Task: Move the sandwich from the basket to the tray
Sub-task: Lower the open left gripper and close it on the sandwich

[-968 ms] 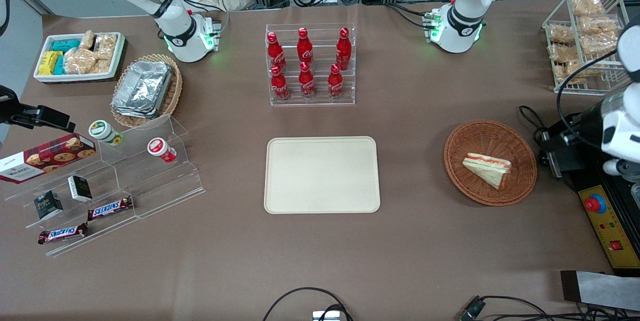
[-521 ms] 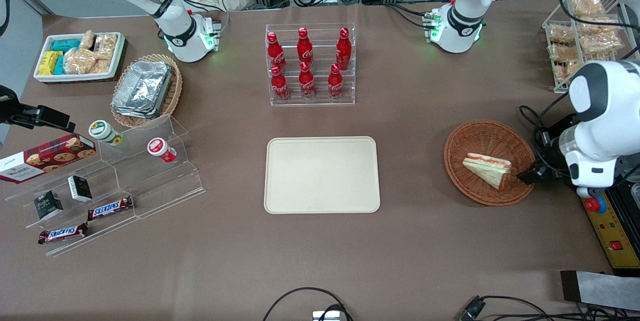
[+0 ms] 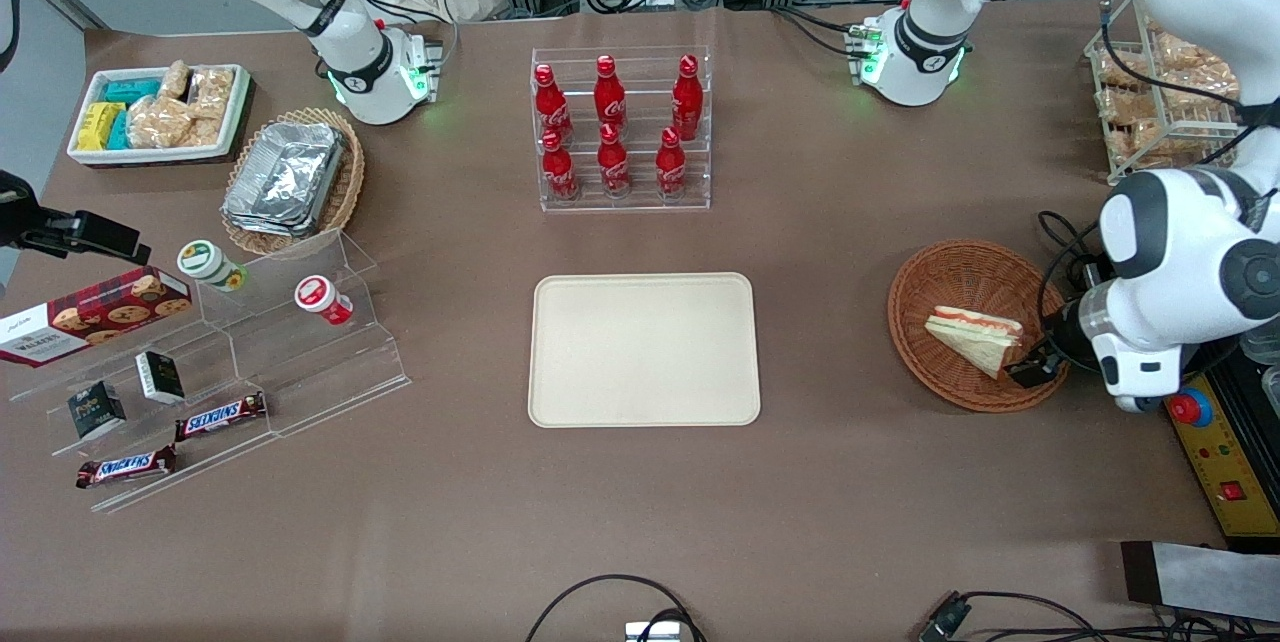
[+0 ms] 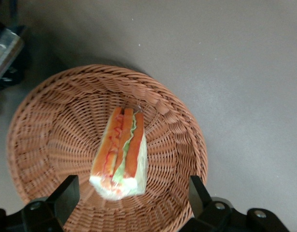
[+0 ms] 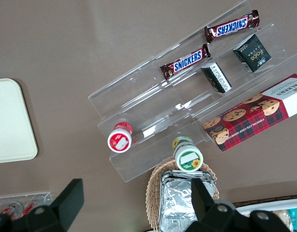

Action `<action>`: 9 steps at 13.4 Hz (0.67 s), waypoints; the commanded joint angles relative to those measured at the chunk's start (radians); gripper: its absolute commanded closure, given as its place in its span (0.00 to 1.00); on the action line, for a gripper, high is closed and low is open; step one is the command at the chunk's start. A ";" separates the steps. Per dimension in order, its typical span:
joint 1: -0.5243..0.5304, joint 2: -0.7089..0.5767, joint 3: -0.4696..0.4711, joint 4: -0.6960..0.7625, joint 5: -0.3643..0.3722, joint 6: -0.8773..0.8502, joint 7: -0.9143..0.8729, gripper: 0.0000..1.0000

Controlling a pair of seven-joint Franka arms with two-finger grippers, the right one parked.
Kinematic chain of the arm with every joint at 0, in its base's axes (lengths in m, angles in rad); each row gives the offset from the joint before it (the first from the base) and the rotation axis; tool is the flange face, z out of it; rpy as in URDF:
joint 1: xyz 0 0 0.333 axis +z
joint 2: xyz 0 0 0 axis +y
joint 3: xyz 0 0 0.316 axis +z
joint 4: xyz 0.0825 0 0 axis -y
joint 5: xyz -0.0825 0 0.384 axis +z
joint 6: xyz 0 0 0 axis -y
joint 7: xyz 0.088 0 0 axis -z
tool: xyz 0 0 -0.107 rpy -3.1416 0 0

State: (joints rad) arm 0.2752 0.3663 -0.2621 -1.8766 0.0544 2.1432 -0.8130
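Hovering over the edge of the basket (image 3: 980, 324) that lies toward the working arm's end of the bench, the left arm's tool (image 4: 134, 203) is released, its two dark fingers (image 4: 66, 195) spread wide with nothing between them. In the wrist view the fingers stand to either side of the sandwich's wide end without touching it. The sandwich (image 4: 120, 153), a white bread wedge with orange-red and pale green filling, lies inside the round reddish-brown woven basket, near its middle. The basket rests on the brown bench (image 3: 850, 482). The cream tray (image 3: 643, 349), with nothing on it, lies flat at the middle of the bench, well apart from the basket. A clear rack of red bottles (image 3: 615, 127) stands farther from the front camera than the tray.
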 commanded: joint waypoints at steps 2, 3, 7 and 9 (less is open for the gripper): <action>0.002 -0.004 -0.003 -0.097 0.013 0.093 -0.020 0.00; 0.001 -0.004 -0.003 -0.111 0.015 0.095 -0.020 0.00; 0.004 -0.026 -0.003 -0.167 0.022 0.087 -0.026 0.00; -0.001 0.012 -0.003 -0.164 0.048 0.109 -0.029 0.00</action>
State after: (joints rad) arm 0.2759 0.3779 -0.2618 -2.0140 0.0639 2.2173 -0.8143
